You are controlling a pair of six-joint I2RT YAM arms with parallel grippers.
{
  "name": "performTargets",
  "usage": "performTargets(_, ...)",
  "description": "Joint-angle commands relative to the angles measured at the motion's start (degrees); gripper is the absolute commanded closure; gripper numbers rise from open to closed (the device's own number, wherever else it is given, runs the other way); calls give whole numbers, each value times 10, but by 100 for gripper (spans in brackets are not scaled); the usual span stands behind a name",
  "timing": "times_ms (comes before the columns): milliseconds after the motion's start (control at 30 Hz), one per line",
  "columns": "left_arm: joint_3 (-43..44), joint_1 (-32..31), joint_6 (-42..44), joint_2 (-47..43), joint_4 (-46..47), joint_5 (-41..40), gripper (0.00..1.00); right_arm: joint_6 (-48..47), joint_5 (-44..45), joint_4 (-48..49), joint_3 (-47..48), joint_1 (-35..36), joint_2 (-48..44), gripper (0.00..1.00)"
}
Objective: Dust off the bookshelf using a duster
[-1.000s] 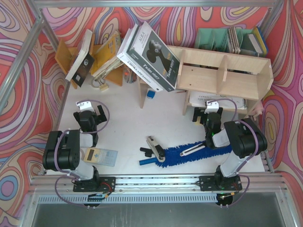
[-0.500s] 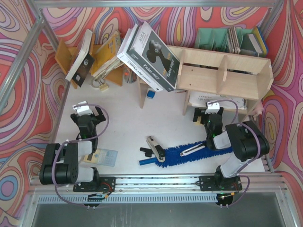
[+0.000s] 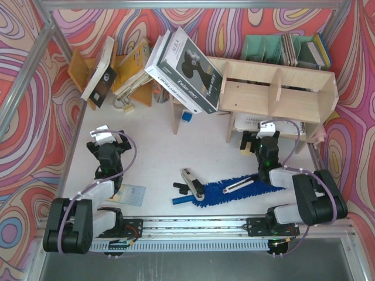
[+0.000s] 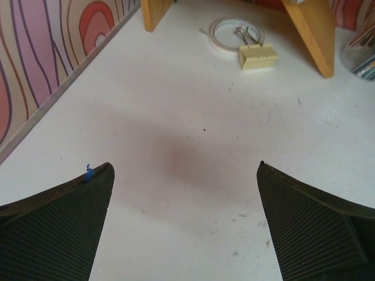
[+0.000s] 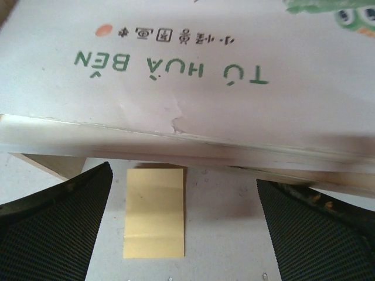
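**A:** Watching both arms rise this last second, the right gripper (image 3: 261,140) now noses up to the bookshelf (image 3: 293,102). The duster (image 3: 214,191) hasn't budged, though. It lies on the table (image 3: 158,158) near the right arm's base, untouched. No dusting yet?

**B:** Nope. Both the right and the left gripper (image 3: 109,141) gape wide and empty. The right wrist view shows a book cover (image 5: 176,52) and a pale yellow slip (image 5: 154,213) under the shelf, which the top camera misses. The left wrist view shows a binder clip (image 4: 258,55).
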Motion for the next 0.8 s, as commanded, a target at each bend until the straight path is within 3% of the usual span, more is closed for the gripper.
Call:
performTargets(0, 4, -16, -11, -42, -36, -37, 1, 26, 8, -44, -15, 5, -59, 1)
performTargets(333, 60, -48, -48, -129, -165, -29, 2, 69, 19, -195, -9, 24, -166, 1)
performTargets(667, 65, -50, -129, -326, -328, 26, 2, 52, -8, -315, -21, 103, -326, 1)
performTargets(767, 73, -50, -173, -365, -368, 4, 1, 57, -21, -339, -11, 122, -354, 1)
